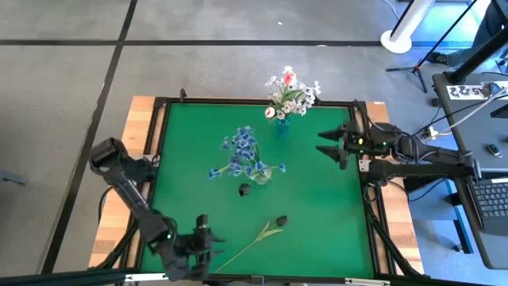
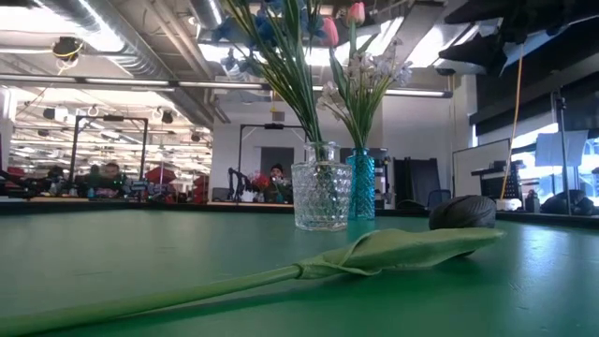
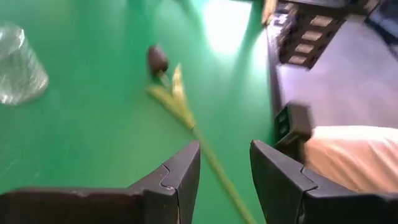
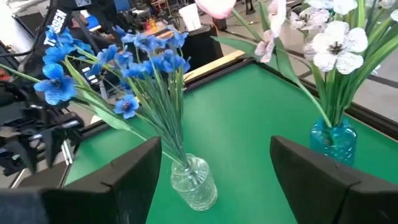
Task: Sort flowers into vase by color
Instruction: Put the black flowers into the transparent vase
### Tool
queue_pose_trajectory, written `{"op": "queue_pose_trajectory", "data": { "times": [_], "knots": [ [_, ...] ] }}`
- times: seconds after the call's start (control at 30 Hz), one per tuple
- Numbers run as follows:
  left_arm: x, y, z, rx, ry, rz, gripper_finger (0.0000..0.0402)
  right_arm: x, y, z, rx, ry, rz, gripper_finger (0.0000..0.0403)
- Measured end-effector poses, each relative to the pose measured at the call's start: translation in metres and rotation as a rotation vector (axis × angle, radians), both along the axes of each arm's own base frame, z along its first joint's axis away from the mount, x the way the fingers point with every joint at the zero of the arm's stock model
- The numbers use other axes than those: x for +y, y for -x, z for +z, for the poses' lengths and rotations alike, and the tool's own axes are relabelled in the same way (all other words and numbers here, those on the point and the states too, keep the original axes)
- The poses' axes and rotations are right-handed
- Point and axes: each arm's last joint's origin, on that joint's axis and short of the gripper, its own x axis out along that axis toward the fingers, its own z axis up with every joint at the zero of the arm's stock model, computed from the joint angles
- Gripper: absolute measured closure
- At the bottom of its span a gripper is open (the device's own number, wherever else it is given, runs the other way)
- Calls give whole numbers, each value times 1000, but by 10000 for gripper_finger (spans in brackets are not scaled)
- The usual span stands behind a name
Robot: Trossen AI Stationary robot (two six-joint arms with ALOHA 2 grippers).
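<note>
A near-black tulip [image 1: 279, 221] lies flat on the green mat on its long green stalk [image 3: 205, 149], near the table's near edge. A second dark bloom [image 1: 245, 189] leans out of the clear glass vase [image 1: 260, 173], which holds blue sprays [image 4: 118, 68]. The teal vase [image 1: 282, 125] at the far edge holds white sprays and pink tulips [image 4: 333, 43]. My left gripper [image 1: 208, 238] is open at the near edge, above the stalk's free end without touching it. My right gripper [image 1: 327, 143] hovers open right of the vases.
The mat is framed by a black rail [image 1: 159, 151] with wooden edges outside it. A laptop and cables [image 1: 488, 191] sit right of the table. People sit at desks in the room beyond the far edge [image 2: 108, 178]. Open mat lies between the vases and the near edge.
</note>
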Motion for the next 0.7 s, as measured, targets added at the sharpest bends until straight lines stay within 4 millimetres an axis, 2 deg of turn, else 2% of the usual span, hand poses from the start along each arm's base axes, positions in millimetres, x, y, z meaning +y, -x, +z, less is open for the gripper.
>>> {"op": "queue_pose_trajectory", "data": {
  "times": [0.1,0.2,0.3,0.47,0.7],
  "knots": [
    [-8,-8,-3,-29,-30,-11,267,6,-2,0,4,9,-16,104],
    [-5,-28,-24,26,-60,-3,267,10,-5,-1,9,21,-36,104],
    [6,-51,-42,122,-17,-15,267,13,-8,-2,20,31,-55,104],
    [30,-86,-68,281,154,-45,267,14,-13,-5,48,34,-56,104],
    [31,-110,-77,304,262,-90,267,14,-22,-12,97,18,-57,104]
  ]
}}
